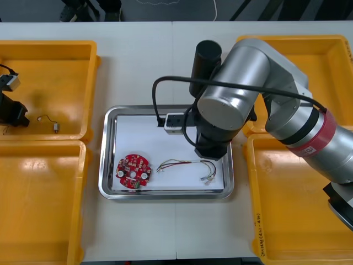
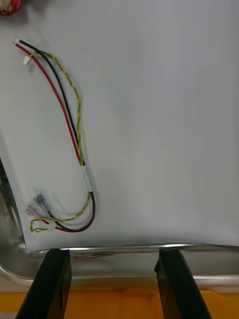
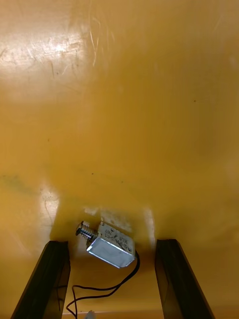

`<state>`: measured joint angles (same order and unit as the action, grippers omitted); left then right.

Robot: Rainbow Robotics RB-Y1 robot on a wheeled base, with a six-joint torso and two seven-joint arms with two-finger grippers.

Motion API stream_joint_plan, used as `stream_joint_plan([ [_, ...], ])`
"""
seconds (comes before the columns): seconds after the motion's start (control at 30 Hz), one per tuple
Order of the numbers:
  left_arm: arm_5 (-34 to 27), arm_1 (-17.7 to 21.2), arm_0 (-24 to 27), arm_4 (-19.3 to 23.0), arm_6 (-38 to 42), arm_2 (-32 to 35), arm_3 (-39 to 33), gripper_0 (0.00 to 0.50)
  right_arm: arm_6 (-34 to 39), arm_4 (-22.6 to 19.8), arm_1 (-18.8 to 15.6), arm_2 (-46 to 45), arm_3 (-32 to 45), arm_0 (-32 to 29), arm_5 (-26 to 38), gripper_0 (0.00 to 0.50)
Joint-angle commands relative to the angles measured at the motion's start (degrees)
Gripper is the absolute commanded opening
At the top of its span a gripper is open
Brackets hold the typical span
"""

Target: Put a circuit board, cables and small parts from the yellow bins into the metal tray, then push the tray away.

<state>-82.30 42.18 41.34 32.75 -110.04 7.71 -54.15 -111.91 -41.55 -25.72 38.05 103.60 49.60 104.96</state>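
Where right tool (image 2: 113,254) hangs: over metal tray (image 2: 124,271) rim, spread apart.
Left tool (image 3: 112,243): spread, straddling small metal part (image 3: 112,250) in yellow bin (image 3: 124,99).

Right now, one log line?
left tool open near small metal part in yellow bin | right tool open over tray | inside: circuit board, cable

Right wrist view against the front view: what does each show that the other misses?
Right wrist view: the right gripper, jaws open, above the rim of the tray, near the connector ends of the cable. Front view: the board in the tray, and the left gripper over a left bin holding a small part. Both: the cable on the tray's white liner.
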Motion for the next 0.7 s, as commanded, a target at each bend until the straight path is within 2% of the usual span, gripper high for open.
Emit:
stream_joint_plan([
  [0.03,1.2,-1.4,2.4,-1.2,1.8,-0.7,0.0,0.5,-0.3,-1.8,-2.1,-5.4,1.2,4.0,1.4,0.5],
  [0.37,3.3,-2.9,2.4,-2.0,2.4,-0.7,0.0,0.5,1.6,-3.2,-4.5,-12.2,1.2,5.7,3.5,0.5],
  [0.7,2.9,-3.0,2.4,-2.7,2.8,-0.7,0.0,0.5,4.2,-4.8,-9.5,-16.5,1.2,8.1,5.0,0.5],
])
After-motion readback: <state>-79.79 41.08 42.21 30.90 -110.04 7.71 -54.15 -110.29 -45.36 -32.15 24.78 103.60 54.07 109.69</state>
